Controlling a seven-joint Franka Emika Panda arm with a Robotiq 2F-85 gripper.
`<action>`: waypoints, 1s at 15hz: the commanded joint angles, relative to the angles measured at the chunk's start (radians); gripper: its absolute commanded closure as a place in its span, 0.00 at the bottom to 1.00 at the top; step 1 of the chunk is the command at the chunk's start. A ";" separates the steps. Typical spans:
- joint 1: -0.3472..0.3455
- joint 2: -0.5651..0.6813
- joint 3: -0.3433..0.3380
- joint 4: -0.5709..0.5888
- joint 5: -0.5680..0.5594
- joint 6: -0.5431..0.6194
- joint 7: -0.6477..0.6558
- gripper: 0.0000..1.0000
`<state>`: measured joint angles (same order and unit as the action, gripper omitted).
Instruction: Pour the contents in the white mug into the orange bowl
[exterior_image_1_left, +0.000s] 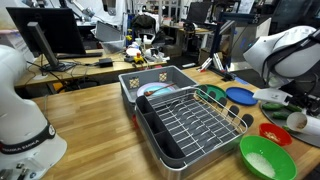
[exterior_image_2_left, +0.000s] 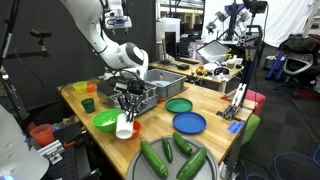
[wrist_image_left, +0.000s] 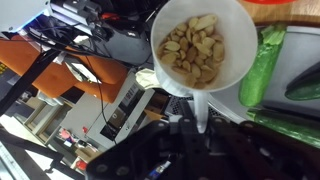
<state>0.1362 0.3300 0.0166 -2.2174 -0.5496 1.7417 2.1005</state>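
A: Where is the white mug (exterior_image_2_left: 124, 126)?
B: Just right of the green bowl (exterior_image_2_left: 104, 121), off the table; the fingers (exterior_image_2_left: 126, 110) are clamped on it.
A: Poured?
B: Not yet; the wrist view shows nuts (wrist_image_left: 192, 48) filling it; the orange bowl (exterior_image_1_left: 275, 132), beside the green bowl, waits; tipping remains.

The wooden table (exterior_image_1_left: 90, 110) carries a grey dish rack (exterior_image_2_left: 112, 93) near its middle. In an exterior view, a green plate (exterior_image_2_left: 178, 105) lies at 4 o'clock from the rack and a blue plate (exterior_image_2_left: 189, 122) also at 4 o'clock. A green bowl (exterior_image_2_left: 103, 121) sits at 7 o'clock, and long green vegetables (exterior_image_2_left: 155, 158) lie at 5 o'clock by the near edge. The orange bowl (exterior_image_1_left: 275, 132) stands just beside the green bowl.
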 joint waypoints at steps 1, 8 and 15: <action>0.027 0.050 -0.011 0.062 0.007 -0.097 0.042 0.98; 0.064 0.095 -0.010 0.110 0.012 -0.167 0.047 0.98; 0.084 0.167 -0.012 0.177 0.014 -0.226 0.048 0.98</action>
<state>0.2002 0.4521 0.0138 -2.0943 -0.5453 1.5986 2.1064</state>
